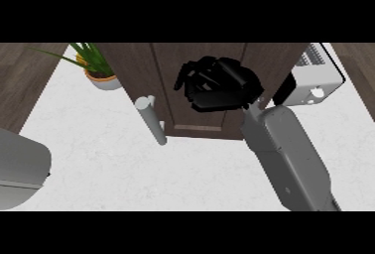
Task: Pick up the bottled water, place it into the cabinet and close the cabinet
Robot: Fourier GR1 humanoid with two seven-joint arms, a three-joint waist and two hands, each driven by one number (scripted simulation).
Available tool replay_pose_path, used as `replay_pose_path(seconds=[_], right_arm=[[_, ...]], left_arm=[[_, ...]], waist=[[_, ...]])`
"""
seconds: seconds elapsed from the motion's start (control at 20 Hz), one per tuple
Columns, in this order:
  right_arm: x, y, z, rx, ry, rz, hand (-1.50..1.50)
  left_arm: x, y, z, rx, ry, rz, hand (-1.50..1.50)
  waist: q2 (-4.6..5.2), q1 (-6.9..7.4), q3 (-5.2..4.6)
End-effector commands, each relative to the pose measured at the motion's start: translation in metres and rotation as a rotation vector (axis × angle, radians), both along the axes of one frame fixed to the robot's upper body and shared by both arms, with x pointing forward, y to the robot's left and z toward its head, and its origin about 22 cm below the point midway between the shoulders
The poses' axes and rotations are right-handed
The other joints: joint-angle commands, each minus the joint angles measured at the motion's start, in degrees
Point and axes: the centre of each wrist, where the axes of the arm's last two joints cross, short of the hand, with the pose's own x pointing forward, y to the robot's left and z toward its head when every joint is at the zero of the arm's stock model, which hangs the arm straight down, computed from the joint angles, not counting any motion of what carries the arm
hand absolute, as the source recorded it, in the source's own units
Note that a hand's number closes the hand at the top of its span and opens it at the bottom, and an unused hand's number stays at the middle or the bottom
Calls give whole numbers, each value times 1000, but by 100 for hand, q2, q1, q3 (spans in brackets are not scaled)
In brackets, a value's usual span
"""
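Note:
No bottled water shows anywhere in the head view. The dark wood cabinet (157, 64) stands at the back middle of the counter, with a grey bar handle (152, 120) sticking out on its left part. My right hand (218, 88) is in front of the cabinet's right half, up against the wood, its fingers (196, 73) curled and nothing visible in them. The grey right forearm (287, 158) runs up from the lower right. Of the left arm only a grey forearm (18, 171) shows at the lower left edge; its hand is out of view.
A potted green plant (99, 69) stands left of the cabinet. A white appliance (316, 74) sits right of it, close to my right wrist. The white marble counter (147, 173) spreads out in front of the cabinet.

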Motion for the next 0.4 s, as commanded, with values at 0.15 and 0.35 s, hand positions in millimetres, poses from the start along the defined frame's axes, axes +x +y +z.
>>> replay_pose_path(seconds=[0.15,0.35], right_arm=[[24,29,27,41,52,21,150],[23,29,25,45,26,8,150]], left_arm=[[-3,-8,2,-8,2,-20,-150],[0,-8,2,-4,13,-16,-150]], waist=[[159,222,-75],[167,192,-74]])
